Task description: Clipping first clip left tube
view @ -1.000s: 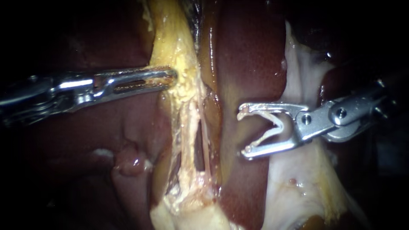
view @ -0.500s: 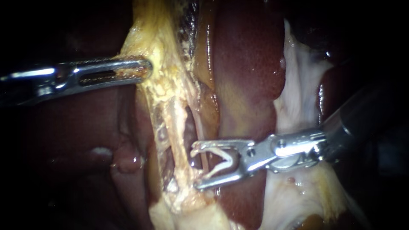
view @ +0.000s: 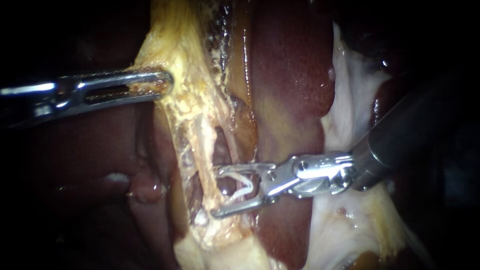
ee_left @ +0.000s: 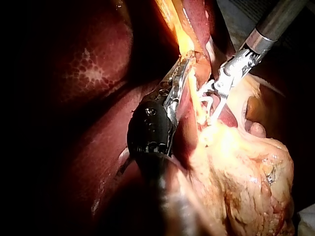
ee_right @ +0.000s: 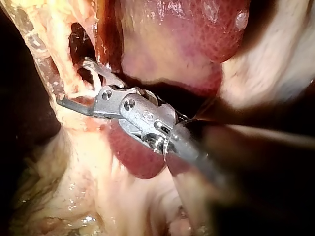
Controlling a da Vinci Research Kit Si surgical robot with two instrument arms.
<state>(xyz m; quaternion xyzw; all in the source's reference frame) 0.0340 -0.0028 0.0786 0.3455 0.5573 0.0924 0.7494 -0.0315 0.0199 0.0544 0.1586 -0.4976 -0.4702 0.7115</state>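
**SETTING: SURGICAL ROBOTICS LAB, ORGAN SPECIMEN STATION**

Identified as a surgical training or research lab by its contents. Dark red liver (view: pixel 290 75), glossy, lit at close range against black surroundings. Yellow fatty tissue (view: pixel 185 55) alongside a pale tube (view: pixel 202 145). Two slender steel tools on long thin shafts: left instrument (view: pixel 166 82) clamped on the fatty tissue; right instrument (view: pixel 216 192) holding a white clip (view: pixel 244 186) at the tube. Viewed by endoscope and two arm-mounted cameras. Patch of pale grey surface (ee_left: pixel 231 12) beyond the organ in the left wrist view.
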